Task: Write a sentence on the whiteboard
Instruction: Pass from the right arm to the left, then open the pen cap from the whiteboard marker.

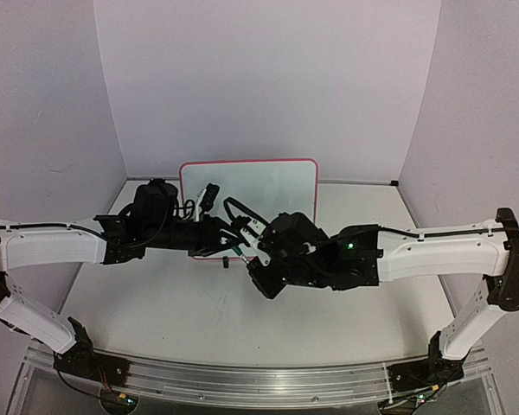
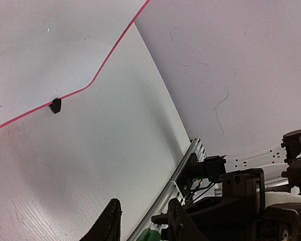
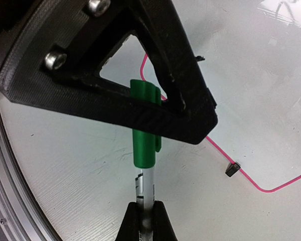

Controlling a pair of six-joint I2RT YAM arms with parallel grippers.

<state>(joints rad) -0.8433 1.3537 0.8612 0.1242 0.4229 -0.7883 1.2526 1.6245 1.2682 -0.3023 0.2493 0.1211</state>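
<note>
We see the whiteboard (image 2: 35,50) filling the upper left, its red frame (image 2: 115,47) running aslant and one black foot (image 2: 55,105) resting on the white bench (image 2: 90,165). A metal rail (image 2: 183,170) edges the bench, with a scuffed wall (image 2: 231,75) beyond. At the bottom our tool (image 2: 144,218) has its fingers apart, and a green marker (image 2: 150,235) shows between them, closer to one finger. Black arm parts (image 2: 251,201) crowd the lower right.

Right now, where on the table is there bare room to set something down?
Bare white table between the arms and the aluminium rail, and right of the red-framed whiteboard. Crowded in front of the board, where the left tool and right tool meet at the green-capped marker.
</note>
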